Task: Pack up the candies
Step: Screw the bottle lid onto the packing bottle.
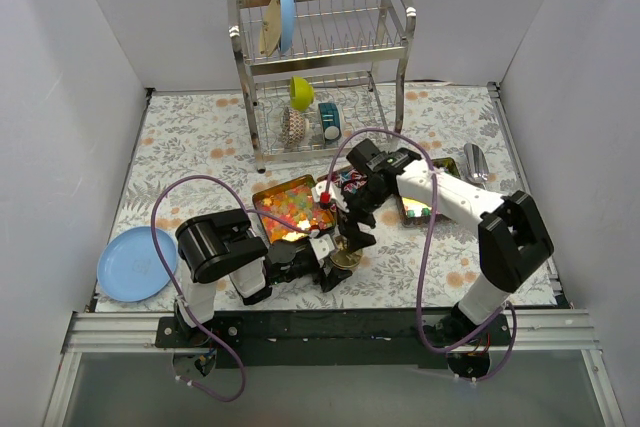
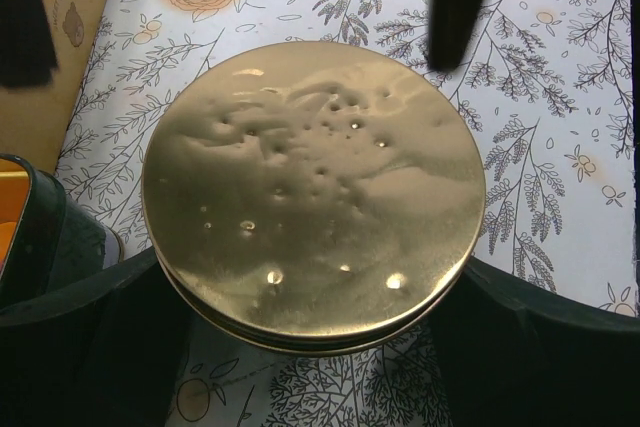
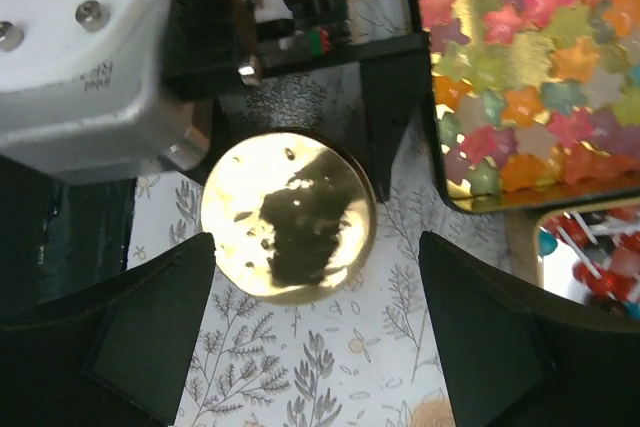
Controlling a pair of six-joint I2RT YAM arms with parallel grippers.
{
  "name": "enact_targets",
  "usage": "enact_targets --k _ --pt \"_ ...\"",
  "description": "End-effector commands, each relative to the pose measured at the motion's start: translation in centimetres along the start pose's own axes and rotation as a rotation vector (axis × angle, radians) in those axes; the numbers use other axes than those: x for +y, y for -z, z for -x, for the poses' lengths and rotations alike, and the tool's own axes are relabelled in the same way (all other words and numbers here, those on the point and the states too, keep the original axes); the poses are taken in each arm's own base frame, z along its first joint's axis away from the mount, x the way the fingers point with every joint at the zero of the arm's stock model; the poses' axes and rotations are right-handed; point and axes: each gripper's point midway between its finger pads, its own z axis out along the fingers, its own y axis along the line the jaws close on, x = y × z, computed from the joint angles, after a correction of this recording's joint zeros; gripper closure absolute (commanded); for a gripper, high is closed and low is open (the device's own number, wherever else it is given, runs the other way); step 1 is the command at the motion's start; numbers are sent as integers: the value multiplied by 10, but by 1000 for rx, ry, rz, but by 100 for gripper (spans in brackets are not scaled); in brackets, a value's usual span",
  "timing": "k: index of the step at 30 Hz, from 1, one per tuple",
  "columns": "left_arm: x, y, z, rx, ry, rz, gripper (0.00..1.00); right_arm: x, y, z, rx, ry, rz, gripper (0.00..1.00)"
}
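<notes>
Star-shaped gummy candies in orange, yellow and pink fill a rectangular tin; they show again in the right wrist view. Red and blue wrapped candies lie by a shiny surface at that view's lower right. A second tin holds mixed candies. A closed gold round tin rests on the cloth. My left gripper is shut on it, with a jaw against each side. My right gripper hovers above the round tin, open and empty.
A metal dish rack stands at the back with a blue plate, a yellow-green cup and small items. Another blue plate lies at the near left. A shiny metal piece lies at the right.
</notes>
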Motion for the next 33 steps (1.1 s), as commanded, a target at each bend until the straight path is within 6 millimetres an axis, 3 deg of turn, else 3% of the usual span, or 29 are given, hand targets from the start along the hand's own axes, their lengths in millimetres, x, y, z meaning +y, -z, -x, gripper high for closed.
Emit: enact_targets --k 1,6,12,19,24,27,29,33 --pt "11 9 -2 -22 6 60 100 13 -17 8 -13 56 98 11" --pt "12 10 -1 -25 5 65 100 22 -24 -9 23 45 133 11" --pt "13 9 -3 -20 9 72 100 34 -18 -31 82 39 118 11" --pt "18 8 -6 -14 9 95 100 62 -8 -52 116 -4 101 12" --pt "18 8 -7 -13 3 92 100 102 0 -86 187 -64 140 11" --pt "15 8 -8 -9 4 80 100 111 6 -93 202 -82 128 11" --pt "15 7 -8 -9 5 76 100 103 11 -90 179 -95 84 11" --pt "10 7 -9 -8 3 52 100 58 16 -61 83 -81 -55 11"
